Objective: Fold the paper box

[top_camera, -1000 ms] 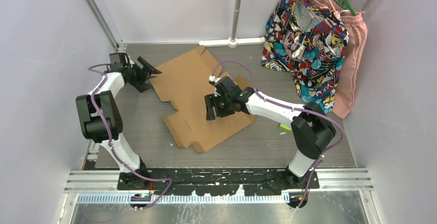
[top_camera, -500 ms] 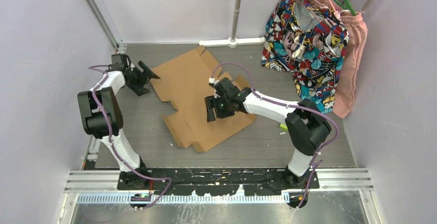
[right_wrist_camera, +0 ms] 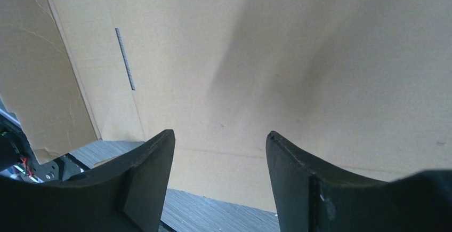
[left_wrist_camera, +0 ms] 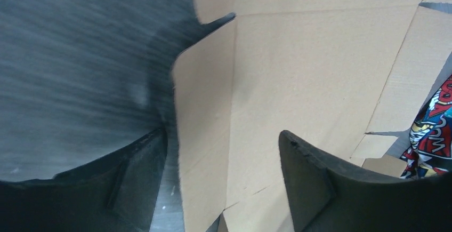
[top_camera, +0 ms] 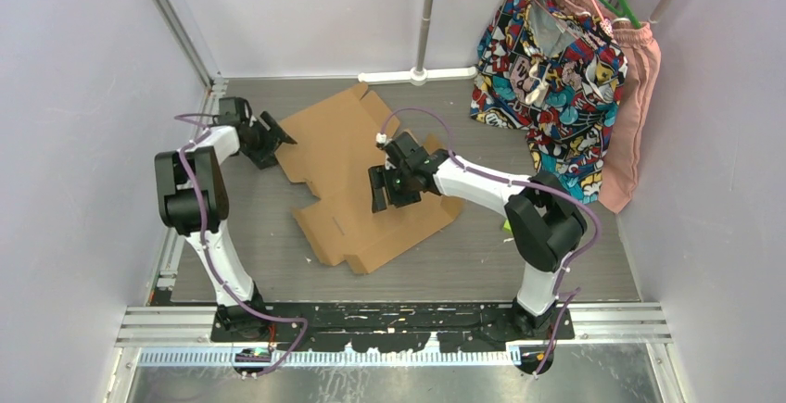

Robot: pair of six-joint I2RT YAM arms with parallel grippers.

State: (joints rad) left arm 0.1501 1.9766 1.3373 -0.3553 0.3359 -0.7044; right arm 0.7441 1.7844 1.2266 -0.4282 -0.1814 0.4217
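Observation:
The paper box [top_camera: 352,176] is a flat brown cardboard sheet with flaps, lying unfolded on the grey table. My left gripper [top_camera: 276,136] is open at the sheet's far left edge; in the left wrist view the edge flap [left_wrist_camera: 205,136] lies between the two black fingers [left_wrist_camera: 314,184], untouched as far as I can see. My right gripper [top_camera: 378,201] is open and hovers over the middle of the sheet; the right wrist view shows bare cardboard [right_wrist_camera: 298,56] with a narrow slot [right_wrist_camera: 125,58] beyond the fingers [right_wrist_camera: 144,173]. Nothing is held.
A patterned shirt [top_camera: 547,60] and a pink garment [top_camera: 635,97] hang at the back right. A white pipe foot [top_camera: 419,75] stands at the back wall. Purple walls close the left and right sides. A small green object [top_camera: 512,228] lies by the right arm.
My left gripper has moved down at the sheet's left edge. My right gripper has shifted only slightly over the middle of the sheet. The sheet has not moved.

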